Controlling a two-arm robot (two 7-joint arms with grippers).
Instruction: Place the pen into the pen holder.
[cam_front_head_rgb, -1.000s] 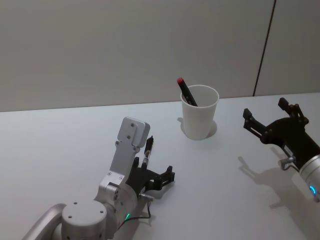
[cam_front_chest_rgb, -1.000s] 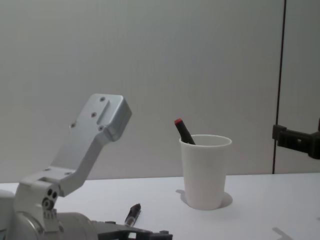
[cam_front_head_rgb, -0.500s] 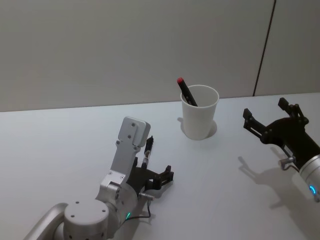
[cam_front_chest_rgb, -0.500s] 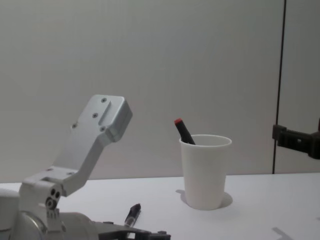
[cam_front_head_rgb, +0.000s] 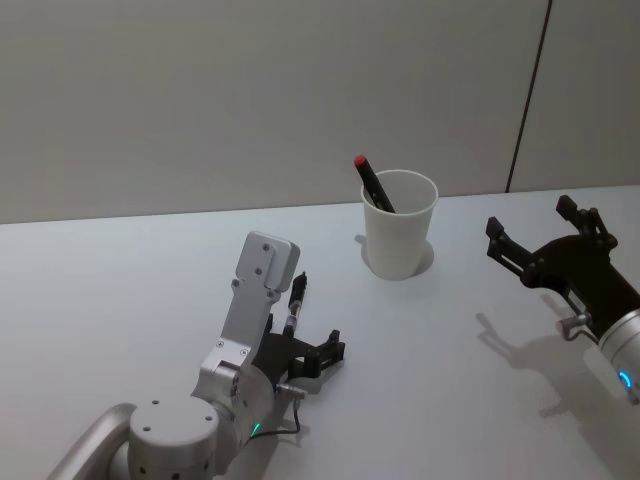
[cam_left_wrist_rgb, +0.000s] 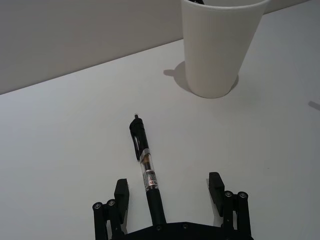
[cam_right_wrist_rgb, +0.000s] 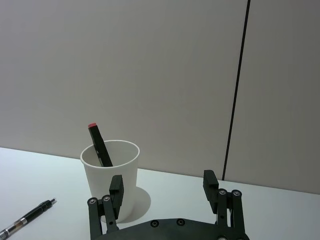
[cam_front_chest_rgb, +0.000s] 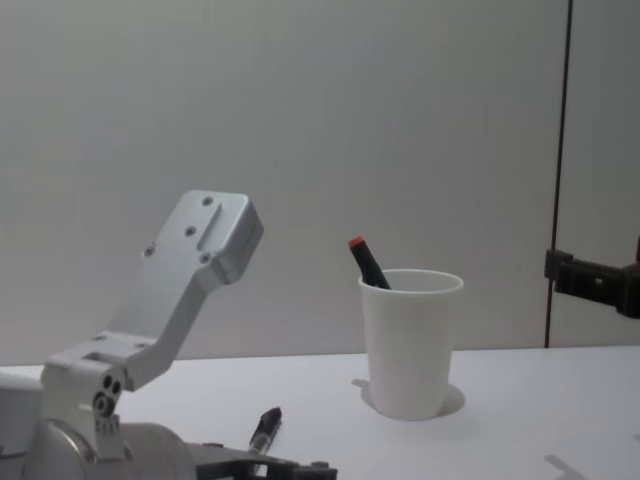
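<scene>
A black pen (cam_left_wrist_rgb: 145, 165) with a clear middle section lies flat on the white table (cam_front_head_rgb: 120, 290), left of the pen holder (cam_front_head_rgb: 400, 238). The holder is a white paper cup (cam_left_wrist_rgb: 220, 50) standing upright, with a red-capped black pen (cam_front_head_rgb: 370, 182) leaning inside it. My left gripper (cam_left_wrist_rgb: 168, 182) is open low over the table, its two fingers on either side of the lying pen's near end and not touching it. My right gripper (cam_front_head_rgb: 532, 222) hangs open to the right of the cup (cam_right_wrist_rgb: 122, 162), holding nothing. The lying pen also appears in the chest view (cam_front_chest_rgb: 266, 428).
A plain grey wall with a dark vertical seam (cam_front_head_rgb: 528, 95) stands behind the table. My left arm's silver wrist housing (cam_front_chest_rgb: 195, 265) rises in front of the chest camera. The table surface is bare between the cup and the right gripper.
My left gripper has shifted very slightly, staying around the lying pen's near end. The pens, the cup and the right gripper have not moved.
</scene>
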